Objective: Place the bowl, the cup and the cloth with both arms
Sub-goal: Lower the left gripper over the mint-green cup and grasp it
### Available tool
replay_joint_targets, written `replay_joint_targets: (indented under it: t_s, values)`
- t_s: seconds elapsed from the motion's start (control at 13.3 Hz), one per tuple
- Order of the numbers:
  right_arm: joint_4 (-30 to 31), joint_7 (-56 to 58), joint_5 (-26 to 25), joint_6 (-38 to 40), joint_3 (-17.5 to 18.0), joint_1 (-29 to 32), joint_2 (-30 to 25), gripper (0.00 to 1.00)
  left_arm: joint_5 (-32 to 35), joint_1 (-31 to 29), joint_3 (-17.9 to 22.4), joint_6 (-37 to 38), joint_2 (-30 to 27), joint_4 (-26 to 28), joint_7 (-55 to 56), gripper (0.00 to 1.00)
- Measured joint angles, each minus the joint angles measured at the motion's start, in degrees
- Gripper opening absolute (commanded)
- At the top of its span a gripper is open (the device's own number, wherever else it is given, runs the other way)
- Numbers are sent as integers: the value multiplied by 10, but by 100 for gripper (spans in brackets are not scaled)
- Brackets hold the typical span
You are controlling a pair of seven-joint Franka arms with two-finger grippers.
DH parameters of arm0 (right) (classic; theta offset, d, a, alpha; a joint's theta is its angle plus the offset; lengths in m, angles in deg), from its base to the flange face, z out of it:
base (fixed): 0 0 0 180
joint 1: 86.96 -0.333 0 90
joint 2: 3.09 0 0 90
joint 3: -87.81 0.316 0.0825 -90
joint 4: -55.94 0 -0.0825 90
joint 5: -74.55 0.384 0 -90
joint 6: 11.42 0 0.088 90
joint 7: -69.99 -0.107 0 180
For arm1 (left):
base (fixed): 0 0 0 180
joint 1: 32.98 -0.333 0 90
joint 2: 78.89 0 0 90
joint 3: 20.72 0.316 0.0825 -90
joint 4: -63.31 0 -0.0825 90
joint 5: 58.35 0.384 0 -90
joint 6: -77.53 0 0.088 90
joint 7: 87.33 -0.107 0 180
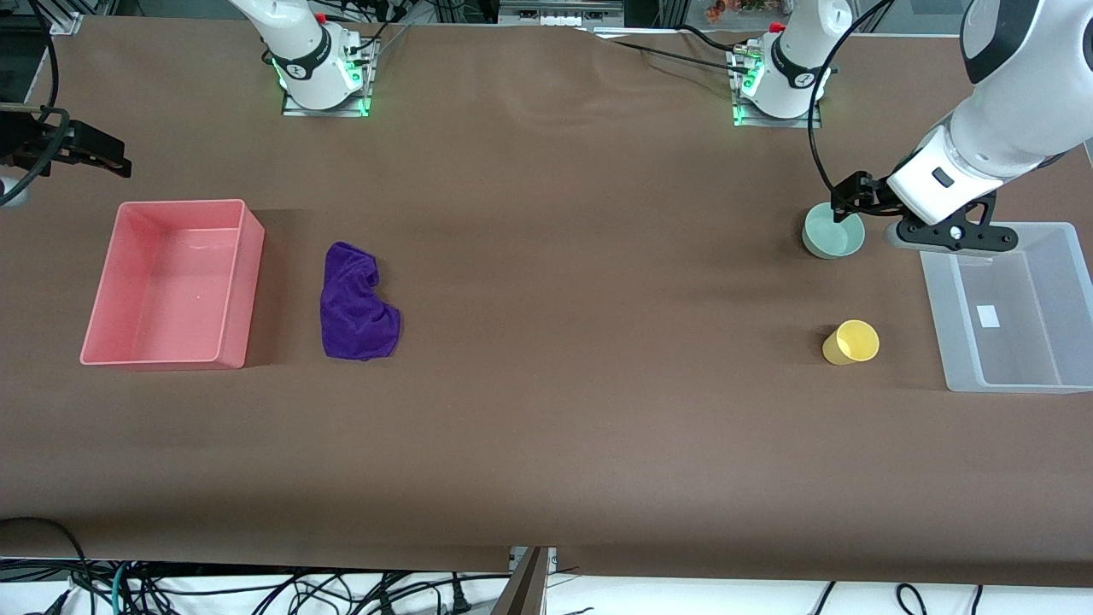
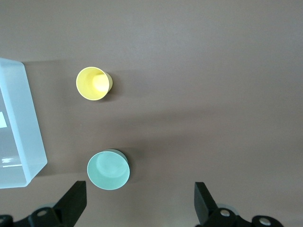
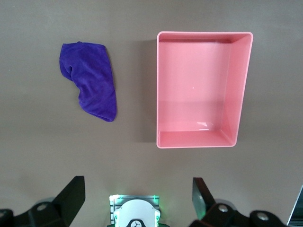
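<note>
We hold our left gripper (image 1: 850,205), fingers spread, over the bowl (image 1: 833,233) beside the clear bin (image 1: 1016,376), cup (image 1: 850,342) nearby; our right gripper (image 1: 107,158), fingers spread, waits above the pink bin (image 1: 171,354), with the cloth (image 1: 357,303) beside that bin.

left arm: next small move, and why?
Probably lower the left gripper toward the bowl. It is open above the table by the bowl and holds nothing; bowl and cup sit beside the clear bin, not in it. The right gripper waits open near the pink bin.
</note>
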Motion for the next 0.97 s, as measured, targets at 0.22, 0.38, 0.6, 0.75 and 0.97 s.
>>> replay_joint_targets:
  t_s: [0.22, 0.38, 0.6, 0.75, 0.97]
  values:
    - [0, 2, 0, 0, -2, 0, 1, 100, 0, -1, 1, -1, 0, 7, 0, 100]
    - [0, 2, 0, 0, -2, 0, 1, 100, 0, -1, 1, -9, 0, 18, 0, 100]
    - [0, 2, 0, 0, -2, 0, 1, 100, 3, -4, 3, -20, 0, 36, -1, 100]
    - [0, 2, 0, 0, -2, 0, 1, 100, 27, -5, 5, -22, 1, 66, -19, 100]
    - [0, 2, 0, 0, -2, 1, 1, 100, 51, -12, 5, -30, 2, 122, -97, 99]
